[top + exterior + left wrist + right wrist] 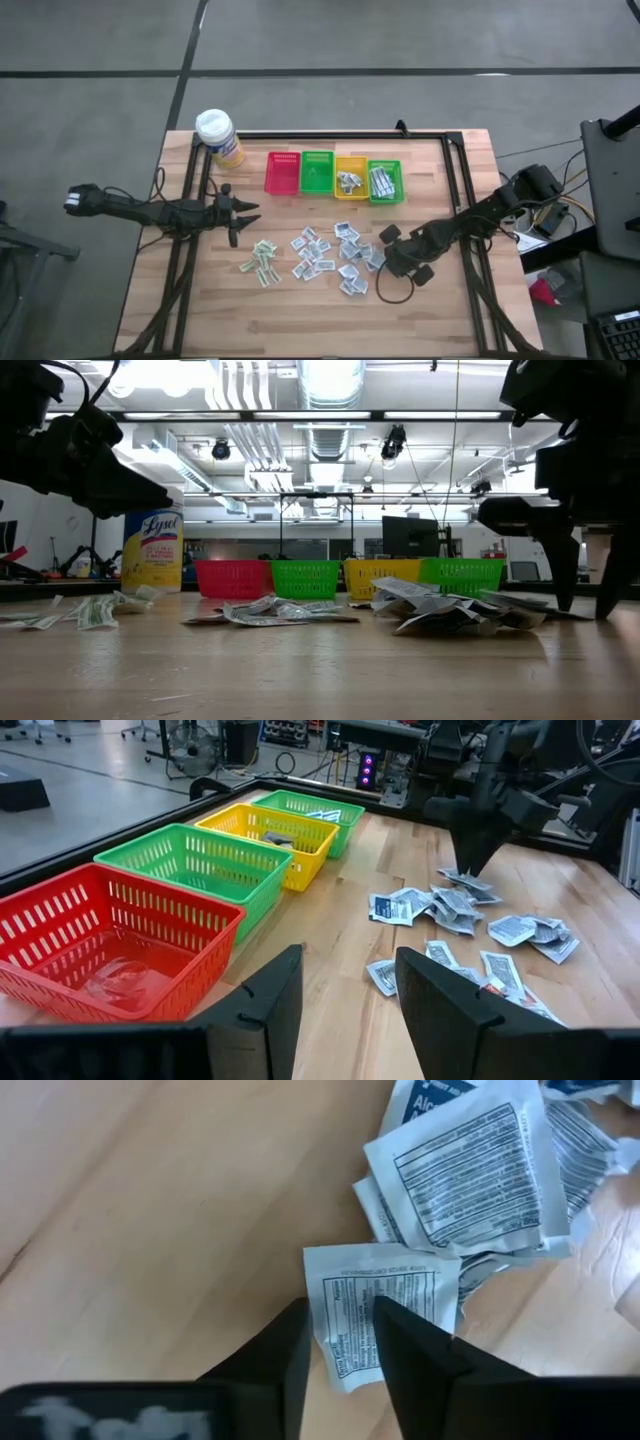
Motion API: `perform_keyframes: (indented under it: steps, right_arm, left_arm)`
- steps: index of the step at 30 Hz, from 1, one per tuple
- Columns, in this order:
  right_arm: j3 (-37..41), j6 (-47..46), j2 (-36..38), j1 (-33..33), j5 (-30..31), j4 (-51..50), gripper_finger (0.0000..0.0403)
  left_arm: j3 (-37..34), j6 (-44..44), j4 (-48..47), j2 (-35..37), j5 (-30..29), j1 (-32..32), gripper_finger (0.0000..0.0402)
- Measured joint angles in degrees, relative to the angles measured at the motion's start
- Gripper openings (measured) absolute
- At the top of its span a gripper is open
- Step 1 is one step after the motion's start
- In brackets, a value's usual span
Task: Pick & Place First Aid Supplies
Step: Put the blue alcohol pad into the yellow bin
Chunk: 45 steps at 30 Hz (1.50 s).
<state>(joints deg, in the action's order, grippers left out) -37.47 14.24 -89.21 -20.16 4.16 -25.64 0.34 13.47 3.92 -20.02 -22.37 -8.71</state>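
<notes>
Several small white packets (325, 252) lie scattered on the wooden table, with green-printed ones (262, 260) to their left. My right gripper (340, 1330) points down at the right end of the heap (440, 610). Its fingers are a little apart and straddle the edge of one packet (390, 1295) that lies flat on the wood. My left gripper (245, 212) hovers open at the table's left, pointing toward the baskets, with nothing between its fingers (260, 1010). My right gripper comes from above, pointing down. One finger (410, 1345) stands over the packet's printed face near its edge (345, 1305), and the other (285, 1345) stands just beside that edge. The fingers hide their own tips, so I cannot tell whether they touch the packet.
A row of baskets stands at the far side: red (282, 172), green (317, 172), yellow (350, 178) and a second green (385, 182). The last two hold packets. A yellow bottle (218, 137) stands at the far left corner. A black frame (455, 140) borders the work area.
</notes>
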Motion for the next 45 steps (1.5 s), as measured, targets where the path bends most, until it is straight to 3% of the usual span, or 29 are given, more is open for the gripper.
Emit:
perform_keyframes:
  steps: [12, 21, 26, 34, 41, 45]
  right_arm:
    - [0.0, -3.7, -0.02, 0.07, 0.72, 0.15, 0.0031]
    - [-0.03, -3.74, 0.22, 0.13, 0.43, -0.25, 0.0009]
    - [-2.1, -3.75, 1.91, 0.41, -3.29, -4.33, 0.0008]
    - [-8.82, -3.32, 6.3, 0.41, -7.91, -19.77, 0.0008]
    - [-14.7, -3.66, 7.56, 0.89, -16.26, -24.65, 0.0008]
    - [-17.99, -3.63, 7.72, 1.32, -17.71, -24.74, 0.0008]
  left_arm:
    - [0.0, 0.2, -0.02, -0.56, 0.01, 0.0, 0.0158]
    - [0.0, 0.34, -0.04, -0.56, 0.02, 0.0, 0.0158]
    - [0.0, 0.57, -0.04, -0.56, 0.0, 0.0, 0.0158]
    - [0.0, 0.55, -0.05, -0.56, 0.02, 0.0, 0.0158]
    - [0.0, 0.52, -0.04, -0.54, 0.0, 0.0, 0.0158]
    - [0.0, 0.5, -0.04, -0.74, 0.0, 0.0, 0.0158]
